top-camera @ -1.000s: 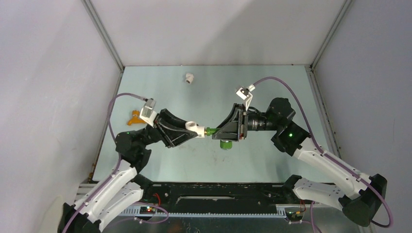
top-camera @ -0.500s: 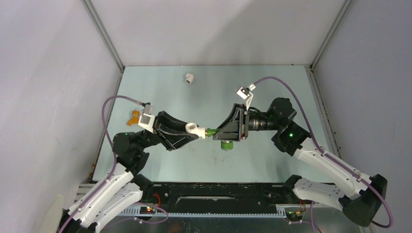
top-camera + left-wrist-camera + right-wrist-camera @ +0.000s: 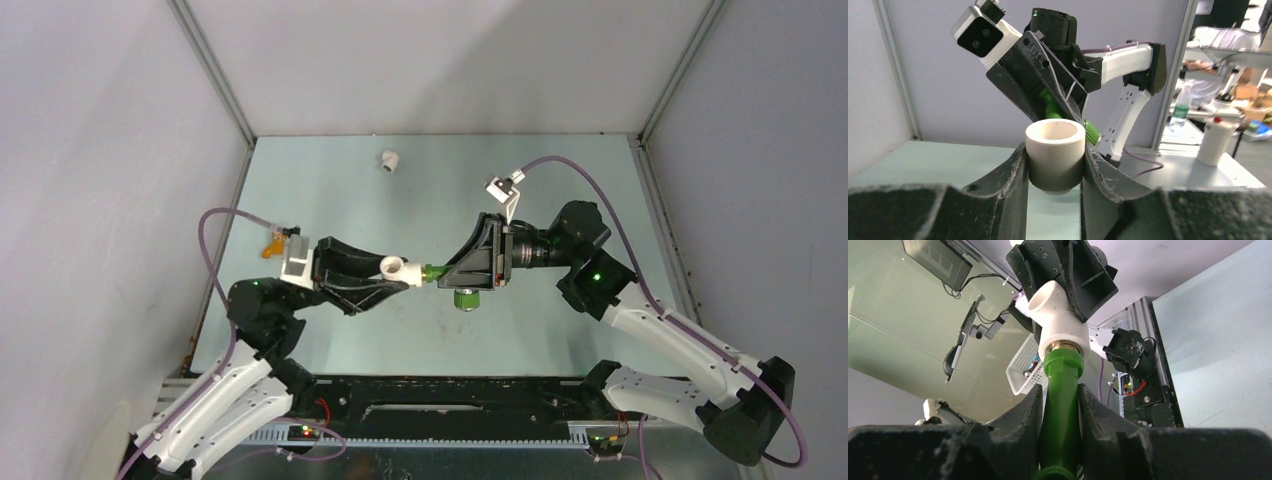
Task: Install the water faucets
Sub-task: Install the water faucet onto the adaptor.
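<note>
The orange tap (image 3: 271, 246) lies on the tabletop (image 3: 330, 190) near its left edge. Above the middle, the left tool (image 3: 1054, 154) clamps a white elbow pipe (image 3: 1055, 137). The green tap (image 3: 1062, 367), its brass end meeting that elbow, is gripped by the right tool (image 3: 1059, 392).

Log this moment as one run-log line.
left gripper: shut on white elbow fitting | right gripper: shut on green faucet | faucet end at fitting's brass port | orange faucet: on table

The pale green table (image 3: 560, 180) carried a small white elbow fitting (image 3: 389, 160) near its far edge. An orange faucet (image 3: 271, 246) lay by the left edge, well apart from it.
</note>
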{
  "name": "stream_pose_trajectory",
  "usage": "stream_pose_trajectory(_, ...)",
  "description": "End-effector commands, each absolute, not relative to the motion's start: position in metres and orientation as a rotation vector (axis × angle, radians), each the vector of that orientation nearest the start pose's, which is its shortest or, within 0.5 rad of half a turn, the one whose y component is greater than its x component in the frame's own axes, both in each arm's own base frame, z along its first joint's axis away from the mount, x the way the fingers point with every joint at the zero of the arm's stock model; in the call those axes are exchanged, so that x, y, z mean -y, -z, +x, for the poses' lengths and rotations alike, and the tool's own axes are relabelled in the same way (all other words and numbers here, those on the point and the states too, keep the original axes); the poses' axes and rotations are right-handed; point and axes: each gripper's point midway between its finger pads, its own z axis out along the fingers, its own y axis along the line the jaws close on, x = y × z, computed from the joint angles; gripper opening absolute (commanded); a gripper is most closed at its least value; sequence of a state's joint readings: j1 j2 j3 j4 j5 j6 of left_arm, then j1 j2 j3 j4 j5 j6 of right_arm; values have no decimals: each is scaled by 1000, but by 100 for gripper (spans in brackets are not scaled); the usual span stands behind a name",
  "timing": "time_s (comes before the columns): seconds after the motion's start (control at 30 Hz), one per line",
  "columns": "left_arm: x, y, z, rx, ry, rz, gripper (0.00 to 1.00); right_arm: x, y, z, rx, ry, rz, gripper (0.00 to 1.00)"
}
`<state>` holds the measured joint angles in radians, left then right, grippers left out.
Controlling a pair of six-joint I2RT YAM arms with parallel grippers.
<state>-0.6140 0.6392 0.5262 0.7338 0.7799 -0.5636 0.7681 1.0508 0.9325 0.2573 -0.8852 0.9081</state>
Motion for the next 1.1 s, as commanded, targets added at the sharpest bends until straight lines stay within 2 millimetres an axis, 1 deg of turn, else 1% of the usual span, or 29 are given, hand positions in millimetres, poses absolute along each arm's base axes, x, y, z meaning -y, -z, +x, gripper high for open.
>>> stream_pose_trajectory(0.0,263,-336,98,-1048,1367,1008,0,-343,-381,115,-1653,-1930,-712,0)
stream_pose_trajectory(0.17,260,-331,96,-932,1211,1117,0,-344,-382,114,-1662,-1960,-707,0)
stream_pose_trajectory(0.43,257,-315,98,-791,938,1335,0,-346,-382,114,-1690,-2007,-686,0)
stream_pose_trajectory(0.6,255,-311,98,-624,768,1414,0,-346,-387,112,-1681,-2046,-688,0)
stream_pose_trajectory(0.87,247,-296,106,-422,414,1580,0,-345,-389,109,-1693,-2083,-683,0)
stream_pose_trajectory(1.07,238,-296,117,-332,180,1668,0,-346,-388,110,-1714,-2100,-667,0)
